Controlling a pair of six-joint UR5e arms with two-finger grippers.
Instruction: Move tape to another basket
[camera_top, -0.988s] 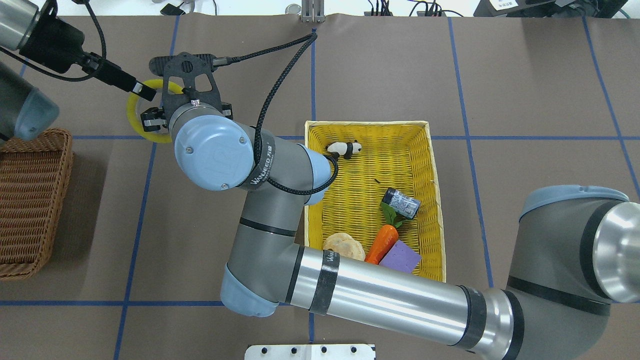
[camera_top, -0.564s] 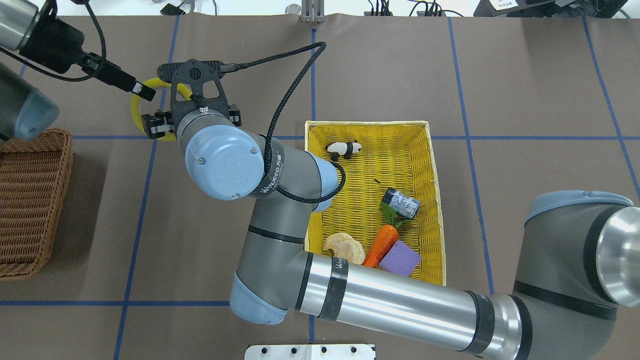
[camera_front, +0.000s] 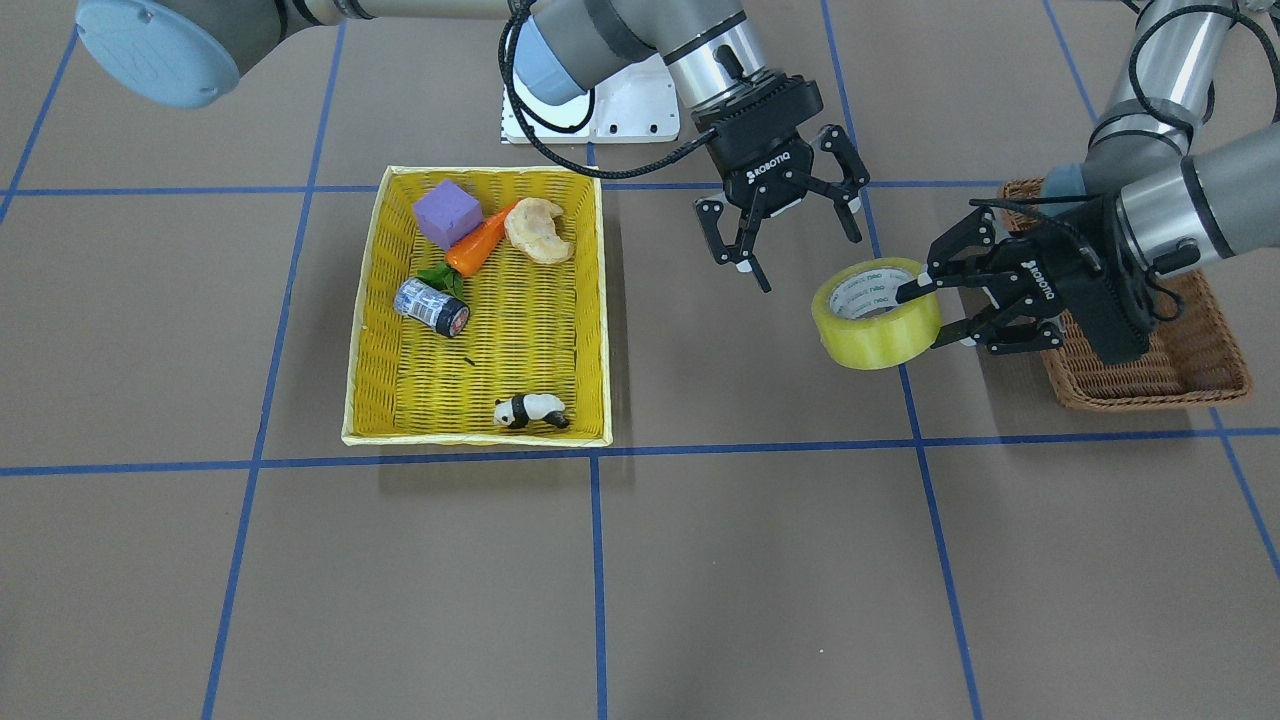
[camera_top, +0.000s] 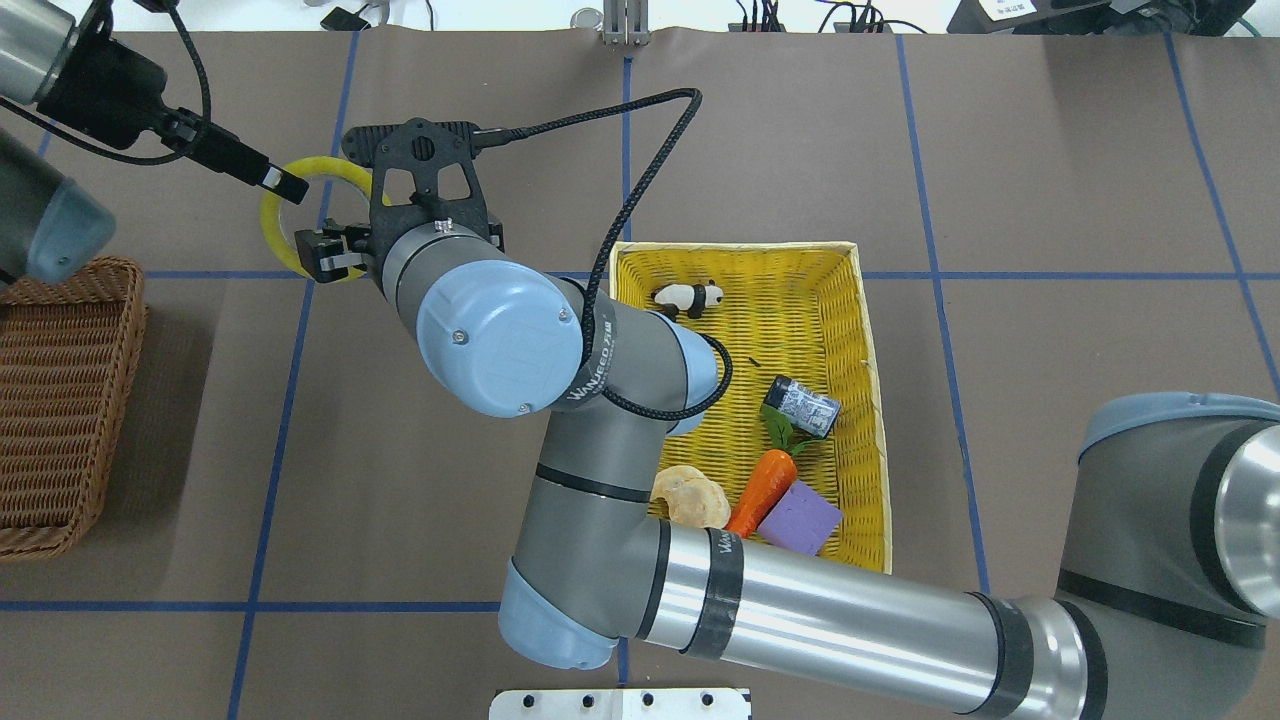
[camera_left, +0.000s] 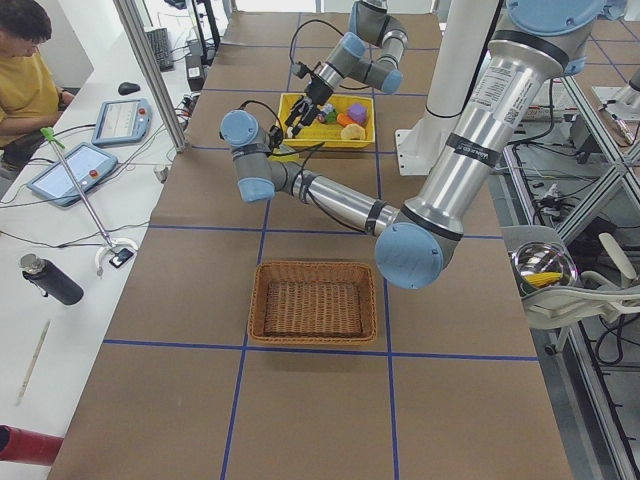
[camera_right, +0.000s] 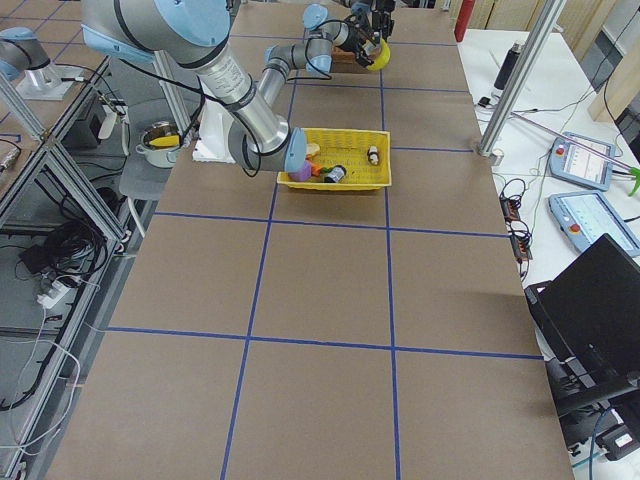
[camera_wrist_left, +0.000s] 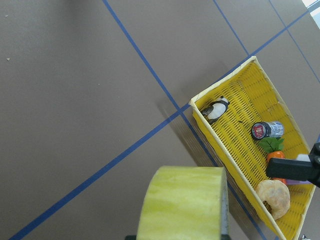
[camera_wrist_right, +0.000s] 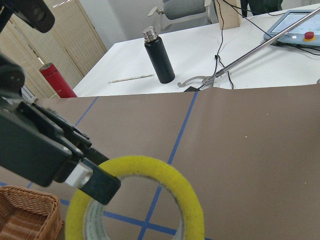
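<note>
Tape (camera_front: 877, 312): we see a wide roll, translucent yellow, with a white printed core; its opening is tilted upward.
Where: it is held over the table (camera_front: 700, 560), between the yellow basket (camera_front: 370, 300) and the brown wicker basket (camera_front: 1150, 385), nearer to the brown one.
Left claw (camera_front: 922, 318): closed on the roll's wall, one finger on each flat side.
Right claw (camera_front: 805, 258): fingers spread wide, holding nothing, just beside the roll and not touching it.
Around: a purple cube (camera_front: 447, 213), a carrot (camera_front: 478, 245), a small cylinder (camera_front: 430, 306) and a panda (camera_front: 530, 410) lie in the yellow basket.
In the way: the body of the Left claw is between the roll and the brown wicker basket.
</note>
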